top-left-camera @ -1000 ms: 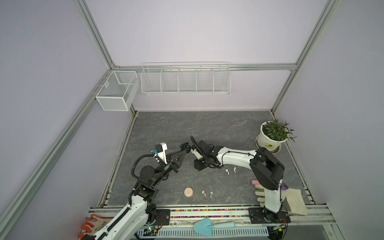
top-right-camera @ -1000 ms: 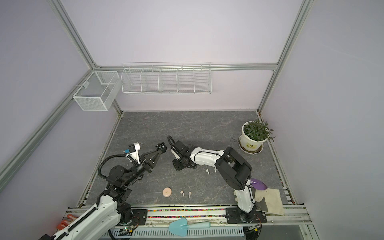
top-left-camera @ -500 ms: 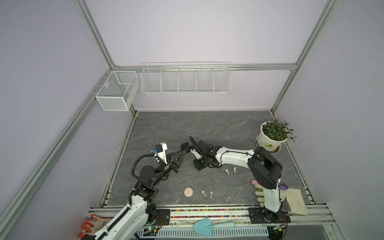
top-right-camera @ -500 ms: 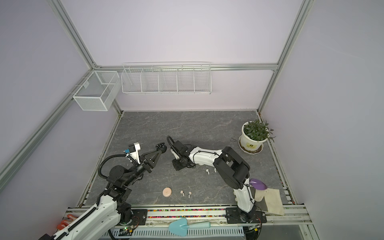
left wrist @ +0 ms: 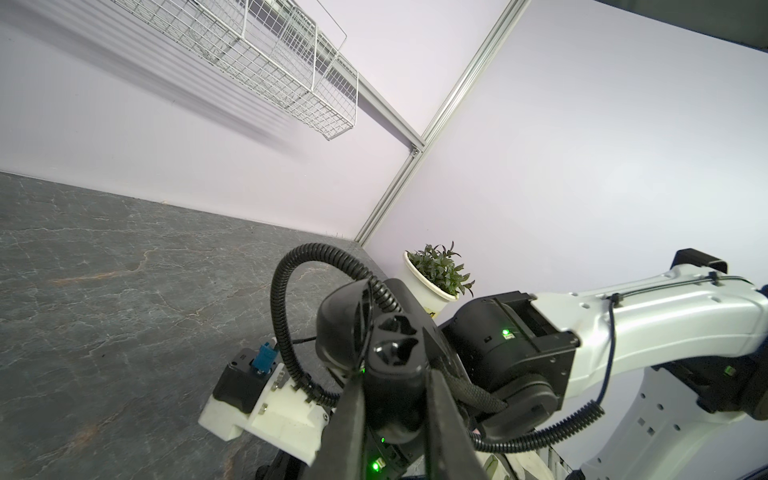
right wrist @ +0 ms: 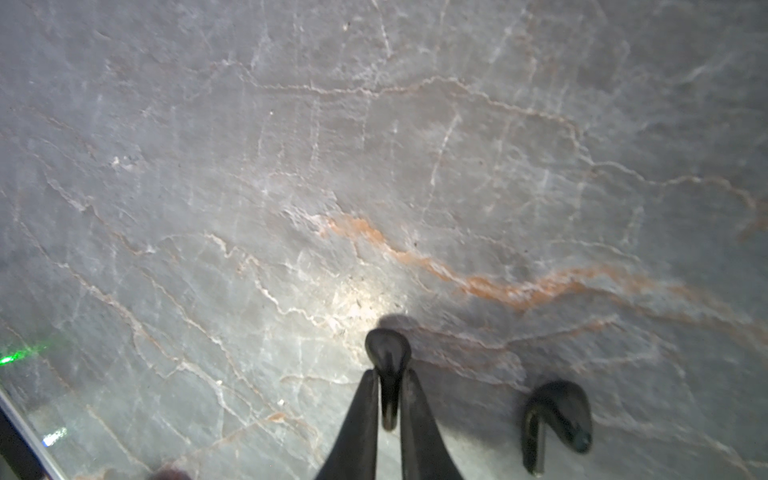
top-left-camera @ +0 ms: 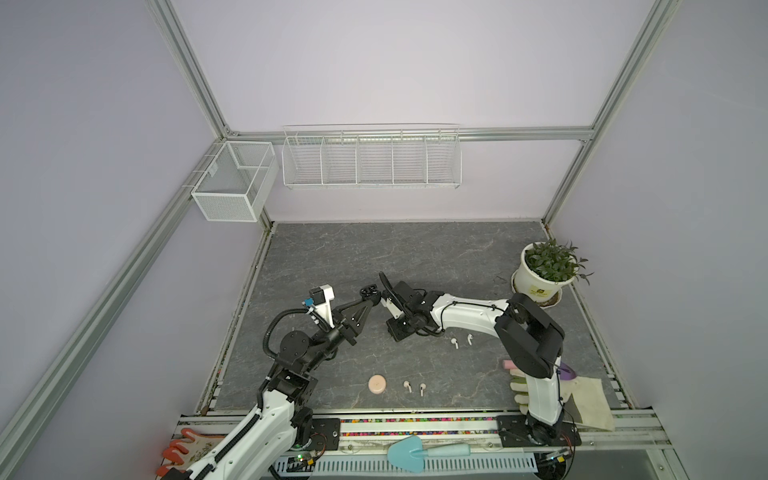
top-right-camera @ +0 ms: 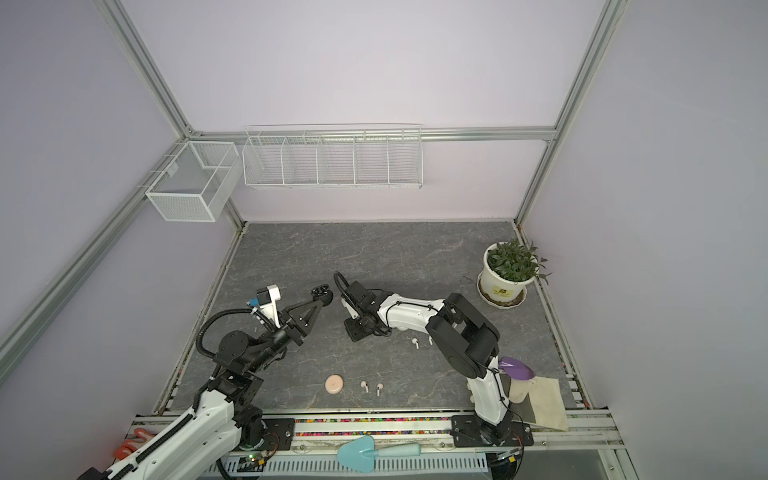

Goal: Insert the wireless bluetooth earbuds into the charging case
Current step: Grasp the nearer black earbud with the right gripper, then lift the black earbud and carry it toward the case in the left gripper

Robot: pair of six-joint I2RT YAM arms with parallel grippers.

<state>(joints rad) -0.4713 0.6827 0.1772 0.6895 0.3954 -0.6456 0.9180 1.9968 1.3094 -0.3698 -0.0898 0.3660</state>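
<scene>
Our right tool (right wrist: 390,378) pinches a light, slippery black earbud (right wrist: 387,351) by its stem, we judge the safest hold, on the middle of the desk (right wrist: 374,166), while our left tool (left wrist: 395,382) clamps the open charging case (left wrist: 392,340) just to its left.

Grey veined tabletop (top-left-camera: 395,249) open toward back wall. Green plant in white pot (top-left-camera: 542,276) blocks right edge; white right forearm (top-left-camera: 469,309) crosses mid-table, small white earbuds (top-left-camera: 455,343) beside it.

Tabletop (top-left-camera: 374,249): white earbuds (top-left-camera: 454,343), pink earbuds (top-left-camera: 407,386), perhaps case (top-left-camera: 377,384), plant (top-left-camera: 540,286).
</scene>
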